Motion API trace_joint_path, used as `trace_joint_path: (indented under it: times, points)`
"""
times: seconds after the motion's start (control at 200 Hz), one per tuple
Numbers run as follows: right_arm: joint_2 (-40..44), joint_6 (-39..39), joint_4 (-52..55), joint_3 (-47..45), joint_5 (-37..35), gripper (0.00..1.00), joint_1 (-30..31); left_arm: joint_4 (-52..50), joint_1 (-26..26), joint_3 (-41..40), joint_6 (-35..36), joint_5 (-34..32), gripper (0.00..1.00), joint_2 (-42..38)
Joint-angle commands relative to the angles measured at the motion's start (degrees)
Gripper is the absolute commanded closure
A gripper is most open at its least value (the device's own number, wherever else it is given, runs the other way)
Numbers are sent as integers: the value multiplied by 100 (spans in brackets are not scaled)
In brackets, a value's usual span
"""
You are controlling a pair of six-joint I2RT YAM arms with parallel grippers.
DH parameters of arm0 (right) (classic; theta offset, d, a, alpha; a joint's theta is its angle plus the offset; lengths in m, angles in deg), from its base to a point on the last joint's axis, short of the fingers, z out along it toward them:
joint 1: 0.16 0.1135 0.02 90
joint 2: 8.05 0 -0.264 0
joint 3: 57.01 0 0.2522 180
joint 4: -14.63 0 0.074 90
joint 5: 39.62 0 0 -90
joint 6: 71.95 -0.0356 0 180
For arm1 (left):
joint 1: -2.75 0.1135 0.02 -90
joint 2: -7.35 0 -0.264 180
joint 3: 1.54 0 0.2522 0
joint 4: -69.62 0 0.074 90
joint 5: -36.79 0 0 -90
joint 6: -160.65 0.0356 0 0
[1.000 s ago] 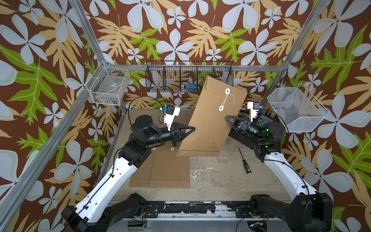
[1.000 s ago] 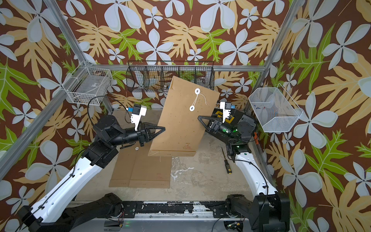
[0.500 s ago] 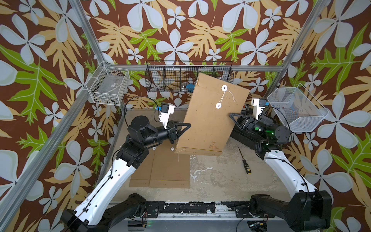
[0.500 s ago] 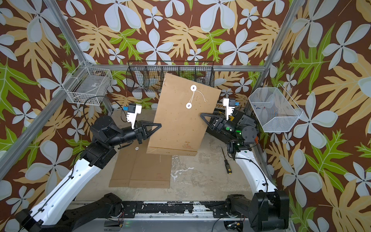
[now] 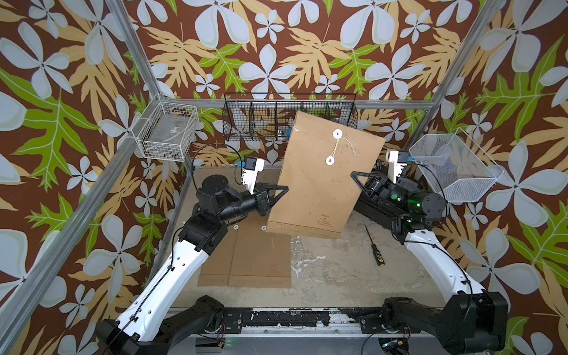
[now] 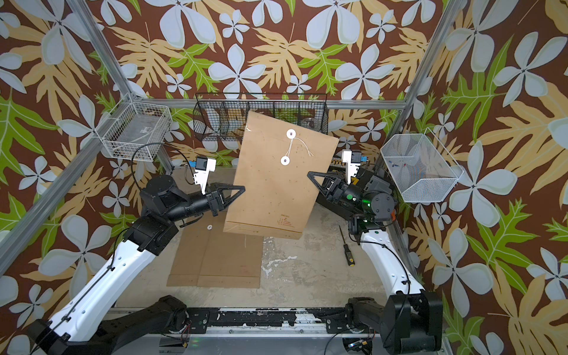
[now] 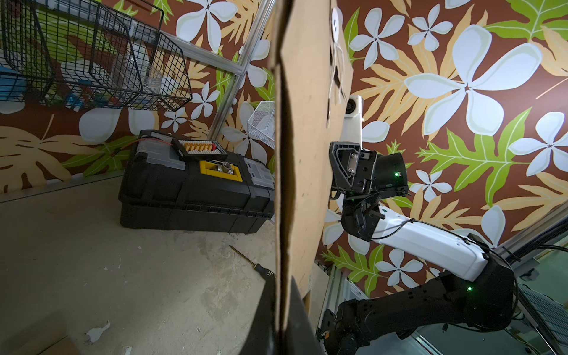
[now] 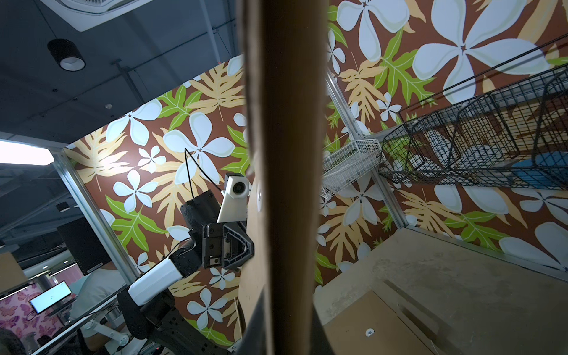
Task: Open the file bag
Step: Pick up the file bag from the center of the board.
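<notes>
Two claws clamped on the file bag (image 5: 319, 190) — left claw (image 5: 284, 190) on one side edge, right claw (image 5: 355, 175) on the opposite — holding it tilted above the tabletop (image 5: 332, 267). We judge the string (image 5: 334, 147) comes next: hold one grip firm, free the other to unwind.

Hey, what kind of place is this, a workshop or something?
Probably a robot test cell inside an office or lab: an aluminium frame with floral printed walls, two robot arms on a base rail, and monitors on desks beyond the frame.
</notes>
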Motion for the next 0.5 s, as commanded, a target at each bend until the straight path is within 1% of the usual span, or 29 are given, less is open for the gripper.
trace_joint_path:
  times: [0.0,0.065,0.145,0.18,0.2,0.3,0.496]
  points:
    - [86,240,112,100,122,100,11,135,12,74,63,-16,97,13]
    - [150,464,404,116,155,100,6,263,12,79,11,172,81,33]
    - [228,626,584,104,185,100,18,616,10,92,-158,654,60,70]
    - [264,663,631,107,213,100,22,774,12,112,-241,868,52,102]
    - [293,696,676,101,230,100,22,845,11,124,-273,964,50,111]
    - [398,927,1028,128,312,100,41,914,12,268,-267,1221,48,193]
    - [542,1731,2074,328,525,100,239,688,12,677,-20,1345,48,386]
